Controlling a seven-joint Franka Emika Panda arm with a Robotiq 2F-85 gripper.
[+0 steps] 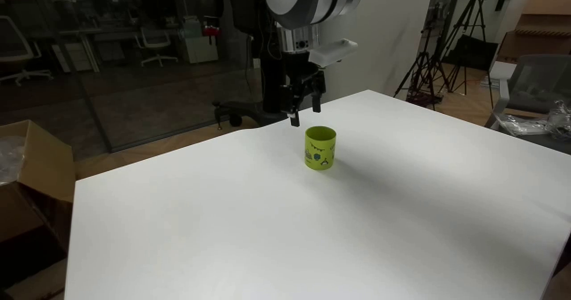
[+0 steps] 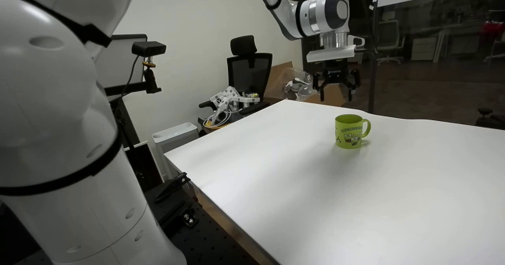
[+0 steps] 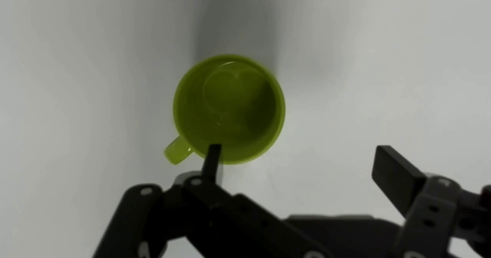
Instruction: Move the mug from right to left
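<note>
Lime-green cylindrical mug [image 2: 348, 132], probably ceramic, stiff, slick; pinch widthwise, avoiding green loop handle [image 3: 177, 151]. Black two-fingered gripper [image 2: 336, 96] wide, empty.

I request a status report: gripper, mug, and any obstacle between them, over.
Gripper open, empty, above table. Mug upright on table, not grasped. No obstacle visible between them.
</note>
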